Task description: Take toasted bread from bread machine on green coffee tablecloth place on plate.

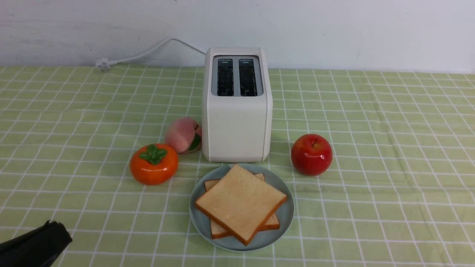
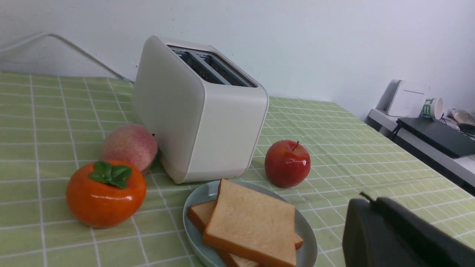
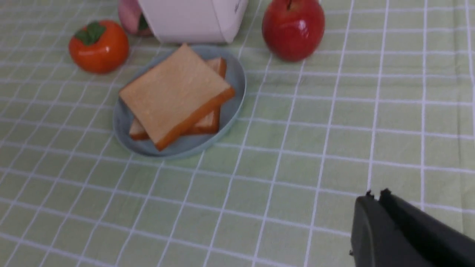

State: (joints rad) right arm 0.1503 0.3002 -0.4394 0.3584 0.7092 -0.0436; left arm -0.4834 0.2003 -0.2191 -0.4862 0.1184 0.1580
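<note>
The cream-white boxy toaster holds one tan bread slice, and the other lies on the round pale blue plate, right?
No. The front view shows the cream-white boxy toaster with empty slots; both tan bread slices lie stacked on the round pale blue plate.

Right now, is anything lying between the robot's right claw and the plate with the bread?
No. In the right wrist view, only bare green tablecloth stretches between the right gripper and the plate.

toasted bread (image 2: 252, 222): stacked on plate (image 2: 196, 198) | bread machine (image 2: 200, 111): just beside plate
</note>
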